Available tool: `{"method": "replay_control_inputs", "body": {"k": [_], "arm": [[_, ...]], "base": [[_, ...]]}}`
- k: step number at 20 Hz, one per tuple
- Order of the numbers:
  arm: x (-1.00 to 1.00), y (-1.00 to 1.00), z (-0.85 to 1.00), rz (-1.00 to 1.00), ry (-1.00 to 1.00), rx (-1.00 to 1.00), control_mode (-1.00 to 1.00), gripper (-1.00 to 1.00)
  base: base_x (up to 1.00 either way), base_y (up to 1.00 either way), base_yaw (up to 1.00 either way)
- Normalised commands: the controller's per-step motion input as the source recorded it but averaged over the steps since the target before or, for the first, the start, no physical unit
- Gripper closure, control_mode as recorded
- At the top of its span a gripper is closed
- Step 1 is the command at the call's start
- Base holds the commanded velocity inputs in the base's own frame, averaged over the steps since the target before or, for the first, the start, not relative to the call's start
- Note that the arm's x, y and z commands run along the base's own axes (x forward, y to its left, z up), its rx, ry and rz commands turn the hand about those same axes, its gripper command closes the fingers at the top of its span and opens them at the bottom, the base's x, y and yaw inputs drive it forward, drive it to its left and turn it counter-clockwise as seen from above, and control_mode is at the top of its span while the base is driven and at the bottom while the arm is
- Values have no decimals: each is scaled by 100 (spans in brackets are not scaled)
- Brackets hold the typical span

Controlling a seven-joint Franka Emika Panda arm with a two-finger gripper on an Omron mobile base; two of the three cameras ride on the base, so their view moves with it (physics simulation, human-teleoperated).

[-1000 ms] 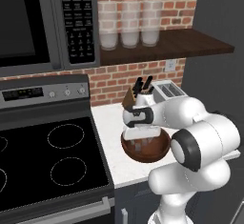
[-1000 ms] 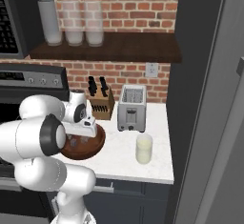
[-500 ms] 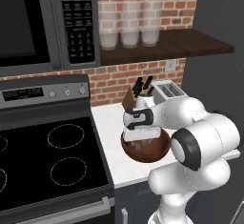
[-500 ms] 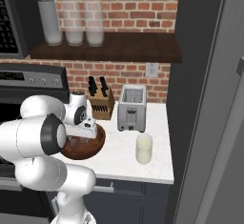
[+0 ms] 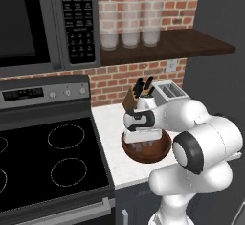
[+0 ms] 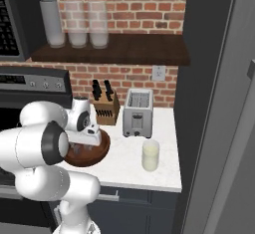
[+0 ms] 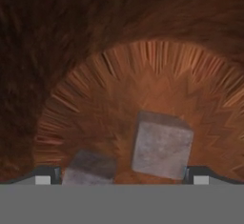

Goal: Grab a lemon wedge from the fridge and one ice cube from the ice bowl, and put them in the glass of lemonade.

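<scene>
Our gripper sunk slightly lower into the ice bowl near the counter's front edge, jaws apart, straddling an ice cube.

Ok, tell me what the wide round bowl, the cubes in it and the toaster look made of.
Wide reddish-brown bowl: seemingly wood, matte, with radiating grain streaks in the hand view. Pale grey cube and its neighbour: translucent, probably ice. Boxy silver toaster: apparently brushed metal, satin grey.

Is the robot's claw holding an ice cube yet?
No. The gripper is open inside the ice bowl, with an ice cube between its fingers, ungripped.
</scene>
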Motion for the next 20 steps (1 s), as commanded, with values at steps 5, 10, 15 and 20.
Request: {"method": "replay_control_inputs", "body": {"k": [5, 10, 15, 20], "arm": [[-6, 0, -11, 0, 0, 0, -100, -100], [0, -1, -17, 0, 0, 0, -100, -100], [0, -8, -4, 0, 0, 0, -100, -100], [-5, -4, 0, 0, 0, 0, -100, -100]], "base": [[0, 0, 0], [0, 0, 0], [0, 0, 0], [0, 0, 0]]}}
